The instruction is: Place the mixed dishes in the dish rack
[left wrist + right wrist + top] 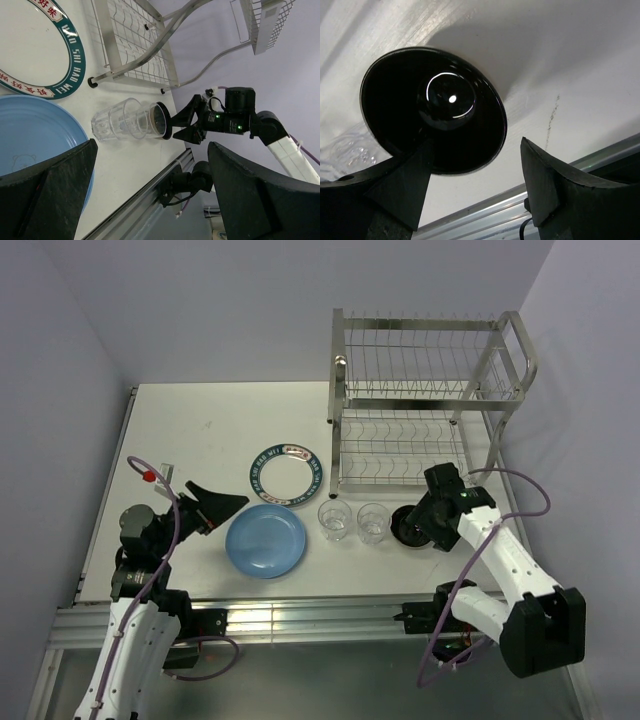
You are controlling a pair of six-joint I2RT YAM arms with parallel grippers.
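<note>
My right gripper (472, 149), wide open and empty, is pitched down, one finger over the small black bowl (437, 100) and one outside its near rim. Beyond the bowl stands the dish rack (420, 410). My left gripper (218, 508), open and empty, hovers farther off.

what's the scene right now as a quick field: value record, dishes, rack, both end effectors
dish rack: far right of table, holds no dishes
lettered plate: flat on table, left of rack
blue plate: flat, nearer the arms than lettered plate
glasses: standing side by side, right of blue plate
black bowl: on table, right of glasses
left end effector: open, beside blue plate, holding nothing
right end effector: open, fingers straddling bowl rim
</note>
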